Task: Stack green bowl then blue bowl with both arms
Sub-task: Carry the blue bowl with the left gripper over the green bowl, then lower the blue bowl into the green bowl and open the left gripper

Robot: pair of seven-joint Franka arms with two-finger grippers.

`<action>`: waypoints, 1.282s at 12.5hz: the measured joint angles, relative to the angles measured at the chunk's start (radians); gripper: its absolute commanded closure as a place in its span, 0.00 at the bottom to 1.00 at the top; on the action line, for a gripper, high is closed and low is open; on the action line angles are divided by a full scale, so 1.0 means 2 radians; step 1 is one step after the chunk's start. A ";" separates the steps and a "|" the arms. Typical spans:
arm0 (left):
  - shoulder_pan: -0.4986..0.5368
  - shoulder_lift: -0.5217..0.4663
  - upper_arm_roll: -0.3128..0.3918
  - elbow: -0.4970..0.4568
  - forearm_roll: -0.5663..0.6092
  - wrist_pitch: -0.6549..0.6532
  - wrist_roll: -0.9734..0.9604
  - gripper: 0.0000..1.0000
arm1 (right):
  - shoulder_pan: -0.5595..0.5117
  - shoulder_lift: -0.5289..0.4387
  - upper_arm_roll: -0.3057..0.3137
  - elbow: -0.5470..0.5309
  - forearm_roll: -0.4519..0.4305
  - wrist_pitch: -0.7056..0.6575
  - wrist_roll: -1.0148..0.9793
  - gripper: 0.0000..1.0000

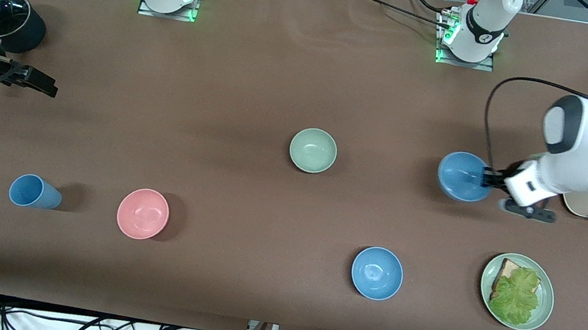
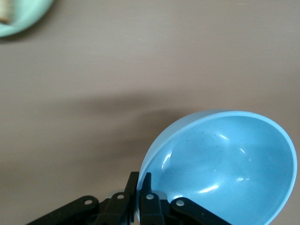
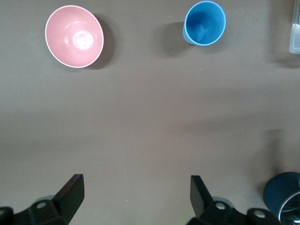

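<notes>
Two small round sky-blue bowls are seen: one (image 1: 462, 176) is pinched at its rim by the left gripper (image 1: 490, 179), lifted above the table; the other (image 1: 376, 273) lies nearer the camera. One pale mint-green bowl (image 1: 313, 150) sits mid-table. The waiting right gripper (image 3: 136, 194) is held with jaws spread.

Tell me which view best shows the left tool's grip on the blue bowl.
The left wrist view: the left tool is shut on the rim of the blue bowl, which is tilted above the table. The front view shows the same bowl small, its grip partly hidden. The right wrist view misses it.

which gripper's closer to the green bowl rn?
Left. The left gripper, shut on a blue bowl, is up toward the left arm's end from the green bowl; the right gripper waits open near the right arm's end.
</notes>
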 measured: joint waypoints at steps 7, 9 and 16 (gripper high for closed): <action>-0.056 0.016 -0.142 -0.001 -0.027 0.073 -0.179 1.00 | -0.003 0.000 -0.004 0.000 0.000 0.000 -0.004 0.00; -0.076 0.036 -0.146 -0.001 -0.045 0.102 -0.186 1.00 | -0.004 0.000 -0.006 0.000 0.000 0.000 -0.006 0.00; -0.121 0.082 -0.147 0.029 -0.047 0.123 -0.232 1.00 | -0.006 0.000 -0.006 0.001 0.000 0.000 -0.008 0.00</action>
